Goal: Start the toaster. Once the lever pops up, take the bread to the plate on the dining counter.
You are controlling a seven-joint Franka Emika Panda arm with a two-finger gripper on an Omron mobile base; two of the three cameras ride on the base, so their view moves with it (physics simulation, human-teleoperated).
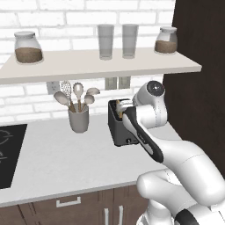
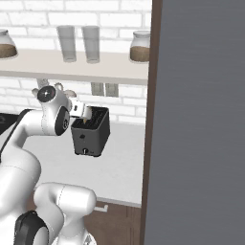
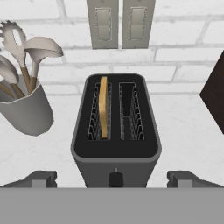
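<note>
The dark toaster (image 3: 116, 151) stands on the white worktop against the brick wall, also seen as the toaster (image 1: 119, 132) and the toaster (image 2: 92, 131). The bread (image 3: 103, 107) stands on edge in its left slot; the right slot is empty. The small dark lever (image 3: 115, 178) sits on the front face nearest me. My gripper (image 3: 113, 181) hovers above the toaster's front edge, open, with its fingertips (image 3: 41, 178) wide on either side and nothing between them. My gripper (image 1: 125, 105) hangs over the toaster's top. The plate and the dining counter are out of view.
A grey utensil crock (image 1: 79, 118) with spoons stands left of the toaster. A black cooktop (image 1: 9, 154) lies at the far left. A shelf (image 1: 96, 63) with jars and glasses runs overhead. A dark cabinet wall (image 1: 197, 88) closes the right side.
</note>
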